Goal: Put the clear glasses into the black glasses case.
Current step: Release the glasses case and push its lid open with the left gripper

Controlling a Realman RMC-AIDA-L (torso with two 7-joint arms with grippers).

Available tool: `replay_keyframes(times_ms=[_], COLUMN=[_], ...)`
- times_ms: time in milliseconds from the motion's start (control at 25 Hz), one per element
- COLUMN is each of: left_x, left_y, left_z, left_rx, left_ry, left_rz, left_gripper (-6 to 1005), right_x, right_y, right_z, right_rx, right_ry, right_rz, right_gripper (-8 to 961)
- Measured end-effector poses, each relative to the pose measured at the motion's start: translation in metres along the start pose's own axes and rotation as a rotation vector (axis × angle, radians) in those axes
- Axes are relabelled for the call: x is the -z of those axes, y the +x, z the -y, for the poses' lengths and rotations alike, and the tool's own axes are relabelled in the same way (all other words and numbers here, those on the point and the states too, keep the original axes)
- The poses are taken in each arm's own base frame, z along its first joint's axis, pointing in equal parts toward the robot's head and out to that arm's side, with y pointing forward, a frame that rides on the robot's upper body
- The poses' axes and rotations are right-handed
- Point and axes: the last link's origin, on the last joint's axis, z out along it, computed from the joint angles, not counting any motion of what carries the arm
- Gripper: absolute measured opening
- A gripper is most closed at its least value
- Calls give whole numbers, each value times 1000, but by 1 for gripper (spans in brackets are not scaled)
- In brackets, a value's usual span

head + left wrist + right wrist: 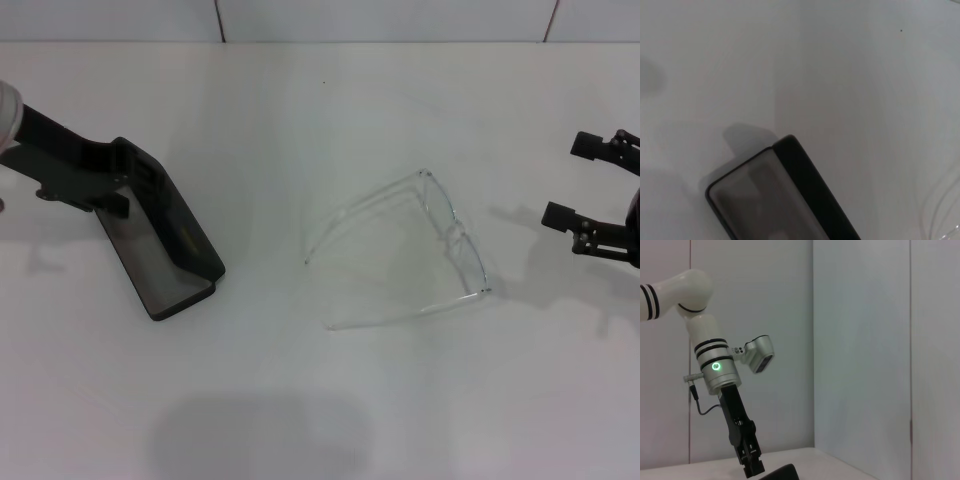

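Head view shows the black glasses case (165, 250) lying open near the left edge of the white worktop (330, 120). Its lid stands up and the grey inside faces up. The left gripper (125, 180) is at the far end of the case, just clear of the lid. It is not holding the lid up, and its jaws are partly open.

The clear glasses (440, 240) lie flat on the worktop, about in the middle and a bit to the right. They are well apart from the case. Their arms are folded out and point toward the case. Nothing is touching them.

The right gripper (585, 195) hangs near the right edge, close to the glasses. Its jaws are spread apart and hold nothing.

So I think the case is ready and the glasses are not picked up yet. The next move should be for the right gripper to go down to the glasses and pinch the frame softly. They are thin and slippery, so the grip must be careful.

The left arm slants down from the left edge to the case. The right arm reaches in low from the right edge.
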Motion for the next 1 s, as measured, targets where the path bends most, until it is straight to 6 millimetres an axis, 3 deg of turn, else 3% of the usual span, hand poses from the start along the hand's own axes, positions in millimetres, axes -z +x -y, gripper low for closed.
replay_keyframes(times_ms=[1000], left_x=[-16], left_y=[1], left_z=[4], left_rx=[20], left_ry=[-3], left_rz=[5], left_gripper=[441], right_x=[6], right_y=[5], right_z=[-5], right_rx=[-2], right_ry=[12], right_rz=[-4], right_gripper=[875])
